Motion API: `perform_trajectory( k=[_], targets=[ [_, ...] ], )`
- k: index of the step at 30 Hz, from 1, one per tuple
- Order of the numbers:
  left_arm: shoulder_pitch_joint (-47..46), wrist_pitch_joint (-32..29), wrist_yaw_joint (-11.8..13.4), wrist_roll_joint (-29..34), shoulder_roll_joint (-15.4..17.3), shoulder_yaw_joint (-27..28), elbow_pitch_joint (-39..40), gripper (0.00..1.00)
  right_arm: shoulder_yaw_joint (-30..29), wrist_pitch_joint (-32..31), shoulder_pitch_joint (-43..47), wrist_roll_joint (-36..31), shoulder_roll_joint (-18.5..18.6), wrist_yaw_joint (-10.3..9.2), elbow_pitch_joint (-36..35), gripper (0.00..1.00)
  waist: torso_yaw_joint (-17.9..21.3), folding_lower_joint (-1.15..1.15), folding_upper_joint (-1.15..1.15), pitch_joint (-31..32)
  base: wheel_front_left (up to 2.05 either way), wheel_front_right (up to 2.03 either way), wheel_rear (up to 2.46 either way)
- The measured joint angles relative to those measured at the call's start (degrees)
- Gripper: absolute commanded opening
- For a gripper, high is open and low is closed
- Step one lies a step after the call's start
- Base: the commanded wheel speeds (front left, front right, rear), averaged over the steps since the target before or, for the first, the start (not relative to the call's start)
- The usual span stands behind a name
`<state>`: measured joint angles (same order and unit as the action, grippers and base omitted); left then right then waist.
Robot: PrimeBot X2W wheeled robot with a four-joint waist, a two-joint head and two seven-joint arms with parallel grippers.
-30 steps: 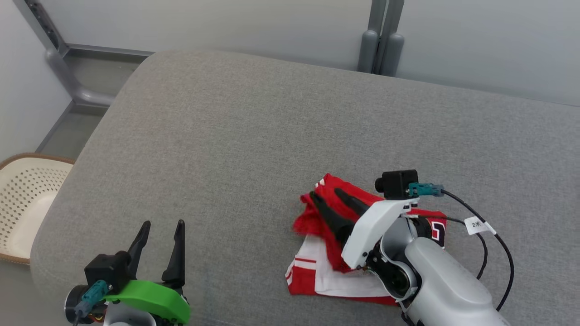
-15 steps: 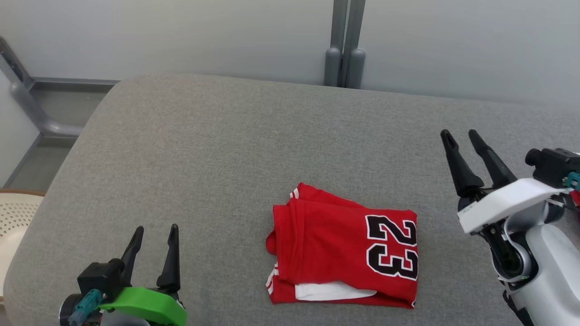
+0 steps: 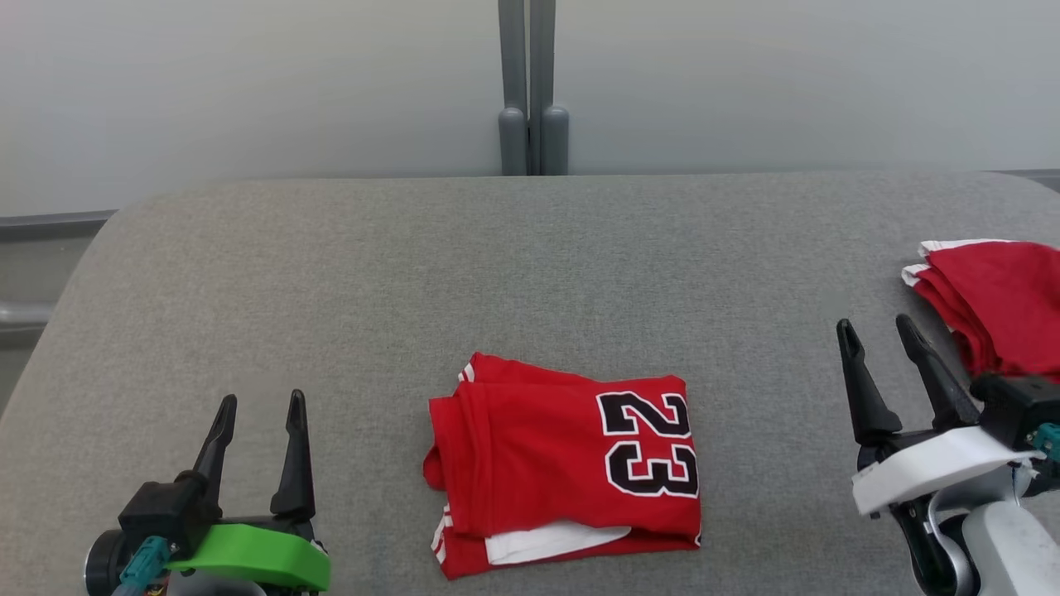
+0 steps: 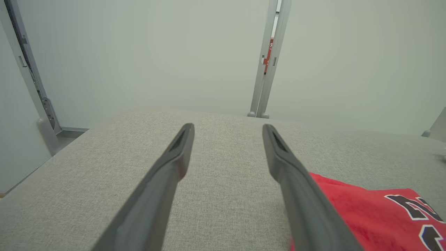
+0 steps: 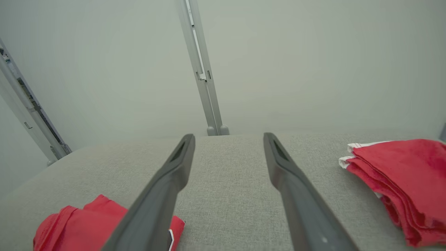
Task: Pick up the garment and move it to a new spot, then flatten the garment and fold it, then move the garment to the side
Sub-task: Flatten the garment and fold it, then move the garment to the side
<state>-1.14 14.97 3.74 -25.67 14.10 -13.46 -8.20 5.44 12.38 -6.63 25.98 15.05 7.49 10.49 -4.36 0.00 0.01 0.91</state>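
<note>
Grey fabric cushion (image 3: pixel 373 273) spans the foreground, woven texture, rounded corner at far L. Behind it a pale grey-green wall (image 3: pixel 248 83) of plain panels. Twin grey posts (image 3: pixel 513 136) stand upright at the wall's centre seam, side by side, rounded feet just behind the cushion's back edge. Low grey rail (image 3: pixel 41 225) runs along the wall base at far L. Red pile (image 3: pixel 1002 306) — several folded layers w/ white trim at one corner — lies on the cushion near its R end. Left wrist view: slanted grey upright (image 4: pixel 28 76) w/ slots at L — small orange tag (image 4: pixel 268 52) on the posts.
</note>
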Motion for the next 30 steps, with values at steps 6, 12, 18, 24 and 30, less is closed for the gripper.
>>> perform_trajectory(
  k=[6,12,18,24,30],
  targets=[
    [0.91,0.0,-1.75,2.23,-1.41,2.21,0.4,1.0,-1.01,1.41,2.59,-4.66,-1.86,0.0,2.07,1.0,1.91,0.0,0.0,0.65,0.0,0.0,0.0],
    [1.72,0.0,-3.3,4.52,-2.57,3.88,-0.54,1.0,-0.89,1.83,2.76,-5.59,-2.31,0.0,2.67,1.0,2.15,0.0,0.0,0.93,0.0,0.0,0.0],
    [1.72,0.0,-4.72,5.7,-3.74,4.81,-1.23,1.0,0.33,1.52,2.29,-5.93,-2.07,0.0,3.19,1.0,1.57,0.0,0.0,0.96,0.0,0.0,0.0],
    [1.65,0.01,-5.81,7.31,-4.49,5.23,-1.78,1.0,4.05,-3.15,-0.23,-4.5,-1.86,0.0,5.01,1.0,0.16,0.0,0.0,0.76,0.0,0.0,0.0],
    [1.33,0.0,-6.51,8.18,-5.41,4.92,-2.82,1.0,7.2,-12.05,-4.66,-1.62,-3.28,0.0,11.17,1.0,-2.94,0.0,0.0,0.39,0.0,0.0,0.0]
  ],
)
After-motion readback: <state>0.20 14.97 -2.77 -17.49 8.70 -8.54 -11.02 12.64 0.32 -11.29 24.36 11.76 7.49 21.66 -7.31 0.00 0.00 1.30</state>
